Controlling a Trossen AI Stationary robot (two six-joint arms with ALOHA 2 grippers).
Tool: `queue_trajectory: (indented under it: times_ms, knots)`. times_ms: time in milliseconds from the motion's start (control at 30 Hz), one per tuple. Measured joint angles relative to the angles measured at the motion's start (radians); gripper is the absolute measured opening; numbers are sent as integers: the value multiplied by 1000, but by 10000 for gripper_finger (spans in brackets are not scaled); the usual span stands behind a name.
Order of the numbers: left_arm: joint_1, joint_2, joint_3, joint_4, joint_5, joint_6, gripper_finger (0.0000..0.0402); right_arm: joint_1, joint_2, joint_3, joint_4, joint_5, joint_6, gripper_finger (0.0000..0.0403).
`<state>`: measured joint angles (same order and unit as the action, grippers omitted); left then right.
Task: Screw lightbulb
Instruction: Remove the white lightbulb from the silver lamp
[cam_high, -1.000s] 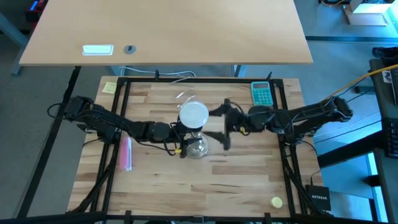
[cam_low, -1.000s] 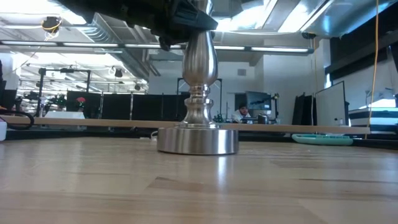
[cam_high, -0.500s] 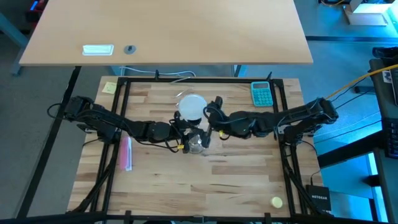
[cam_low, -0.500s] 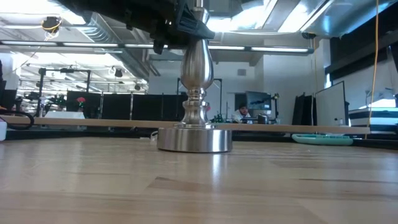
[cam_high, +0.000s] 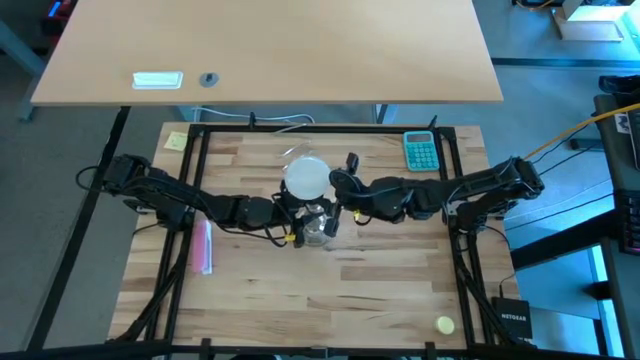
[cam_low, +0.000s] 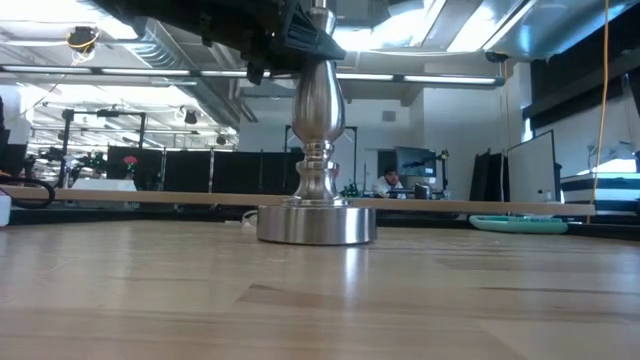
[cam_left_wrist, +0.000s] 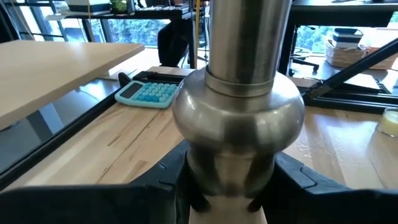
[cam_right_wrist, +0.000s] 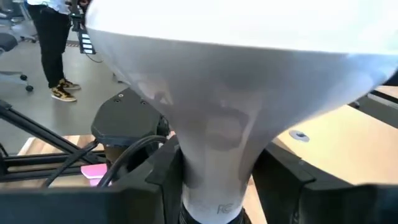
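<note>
The white lightbulb stands globe-up on top of the silvery socket stand, whose round base rests on the wooden table. My left gripper comes from the table's left and is shut on the stand's stem. My right gripper reaches in from the right, higher up, and is shut on the lightbulb below its globe. The bulb's screw base is hidden between the fingers and the socket. My left gripper pinches the stand's stem between its two fingers, just under the stem's bulge. The fingers come about level from the table's left, across the stem. The stand is upright with its base on the table. My right gripper pinches the lightbulb's narrow neck between its two fingers, below the globe. It comes level from the table's right, across the neck. The bulb stands upright on top of the stand.
A teal calculator lies at the far right, a pink object at the left, a yellow note at the far left corner, and a small yellow thing at the near right. Black frame rails border the table. A person stands beyond it.
My right gripper has moved toward the table's left, from beside the stand to the lightbulb. Its fingers stood wide apart and have shut on the bulb's neck. My left gripper has kept its hold on the stand.
</note>
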<state>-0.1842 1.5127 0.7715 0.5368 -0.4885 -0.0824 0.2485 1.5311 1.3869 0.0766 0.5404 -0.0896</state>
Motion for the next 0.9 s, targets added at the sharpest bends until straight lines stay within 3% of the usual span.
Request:
queue_trajectory:
  times_ms: [100, 200, 467, 567, 667, 800, 900]
  knots:
    - [-21, -15, 0, -7, 2, 30, 123, 0, -3, 0, -1, -33, -13, 156]
    - [-43, -53, -3, -24, 57, 93, 123, 0, -23, 0, -15, -132, -23, 156]
    - [-85, -112, 11, -28, 524, 127, 123, -16, -53, 3, 23, -720, 3, 156]
    - [-87, -108, 28, -19, 622, 113, 123, -23, -48, 3, 57, -869, -9, 155]
    - [-88, -108, 33, -34, 641, 117, 123, -20, -46, 1, 62, -906, -41, 155]
    - [-85, -108, 35, -40, 604, 135, 123, -17, -45, 1, 76, -780, -18, 157]
    - [-86, -110, 37, -34, 521, 140, 123, -16, -48, 1, 77, -665, 15, 217]
